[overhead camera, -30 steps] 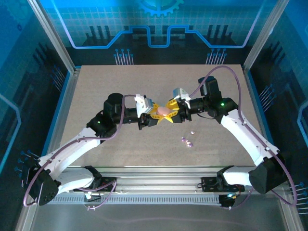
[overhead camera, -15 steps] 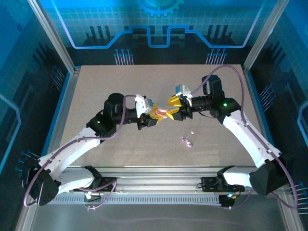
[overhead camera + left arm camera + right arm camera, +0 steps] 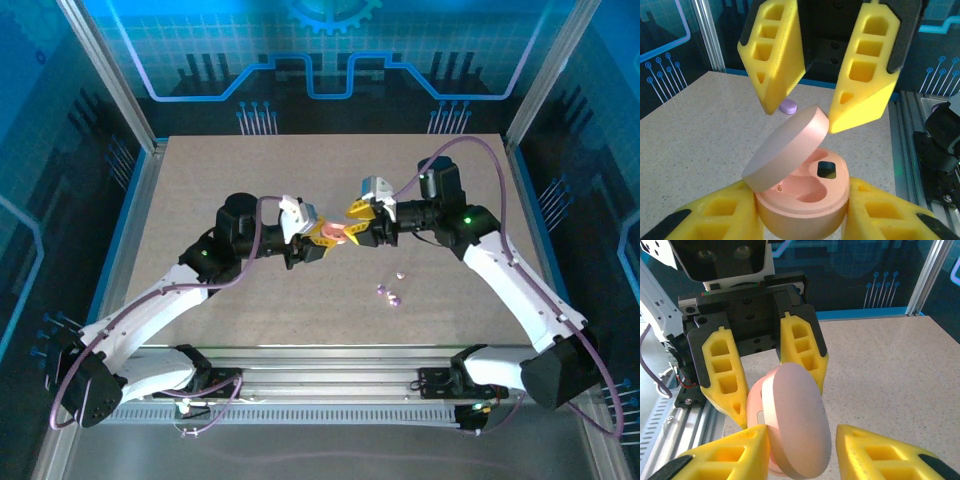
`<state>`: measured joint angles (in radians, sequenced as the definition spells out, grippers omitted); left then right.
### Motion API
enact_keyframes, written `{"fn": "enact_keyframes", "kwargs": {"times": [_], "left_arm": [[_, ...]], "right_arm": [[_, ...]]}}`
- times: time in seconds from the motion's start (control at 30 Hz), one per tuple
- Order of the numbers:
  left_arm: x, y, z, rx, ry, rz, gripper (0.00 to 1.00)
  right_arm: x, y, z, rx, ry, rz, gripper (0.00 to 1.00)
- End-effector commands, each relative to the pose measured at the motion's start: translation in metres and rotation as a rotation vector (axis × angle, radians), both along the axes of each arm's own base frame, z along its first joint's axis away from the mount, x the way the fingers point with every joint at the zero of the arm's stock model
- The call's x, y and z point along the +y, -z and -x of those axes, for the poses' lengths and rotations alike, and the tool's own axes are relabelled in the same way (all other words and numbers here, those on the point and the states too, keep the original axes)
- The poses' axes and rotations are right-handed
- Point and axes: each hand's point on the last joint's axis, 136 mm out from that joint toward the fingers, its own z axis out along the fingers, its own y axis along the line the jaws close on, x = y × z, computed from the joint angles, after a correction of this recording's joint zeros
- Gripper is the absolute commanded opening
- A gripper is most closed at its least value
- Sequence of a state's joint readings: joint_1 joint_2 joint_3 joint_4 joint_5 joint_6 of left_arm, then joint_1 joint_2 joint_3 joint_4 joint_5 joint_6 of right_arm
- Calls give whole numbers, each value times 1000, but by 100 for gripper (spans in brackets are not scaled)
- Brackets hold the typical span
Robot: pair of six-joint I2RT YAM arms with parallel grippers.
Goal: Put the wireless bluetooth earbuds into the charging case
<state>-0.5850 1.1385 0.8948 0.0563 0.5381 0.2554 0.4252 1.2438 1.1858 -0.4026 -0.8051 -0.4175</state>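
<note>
The earbuds [image 3: 388,294] are seen loose on the table [image 3: 200,180] — near the charging case [image 3: 810,202], on its near-right side. Its base is clamped by the left gripper [image 3: 328,237]; its half-raised lid [image 3: 785,150] is straddled — not gripped — by the right gripper's [image 3: 800,435] parted jaws.

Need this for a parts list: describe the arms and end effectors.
Left arm and right arm: white links, black joints, a green light, a looping lilac cable. Left end effector and right end effector: yellow wedge fingers with rectangular cutouts, black mounts.
</note>
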Motion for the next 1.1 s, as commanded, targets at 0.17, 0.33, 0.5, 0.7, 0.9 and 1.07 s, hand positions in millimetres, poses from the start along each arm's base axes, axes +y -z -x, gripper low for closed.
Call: {"fn": "enact_keyframes", "kwargs": {"times": [0.17, 0.33, 0.5, 0.7, 0.9, 1.07], "left_arm": [[-11, -13, 16, 15, 94, 41, 34], [-11, -14, 16, 18, 95, 42, 34], [-11, -16, 16, 18, 97, 51, 34], [-12, -16, 15, 24, 98, 57, 35], [-10, -11, 12, 12, 73, 37, 39], [-9, -7, 7, 9, 50, 28, 45]], "right_arm": [[4, 0, -17, -204, 88, 87, 38], [3, -2, -20, -264, 122, 95, 35], [3, 6, -22, -297, 130, 148, 33], [6, 11, -22, -326, 124, 176, 30], [8, 2, -14, -314, 98, 147, 14], [9, -2, -8, -282, 71, 150, 6]]}}
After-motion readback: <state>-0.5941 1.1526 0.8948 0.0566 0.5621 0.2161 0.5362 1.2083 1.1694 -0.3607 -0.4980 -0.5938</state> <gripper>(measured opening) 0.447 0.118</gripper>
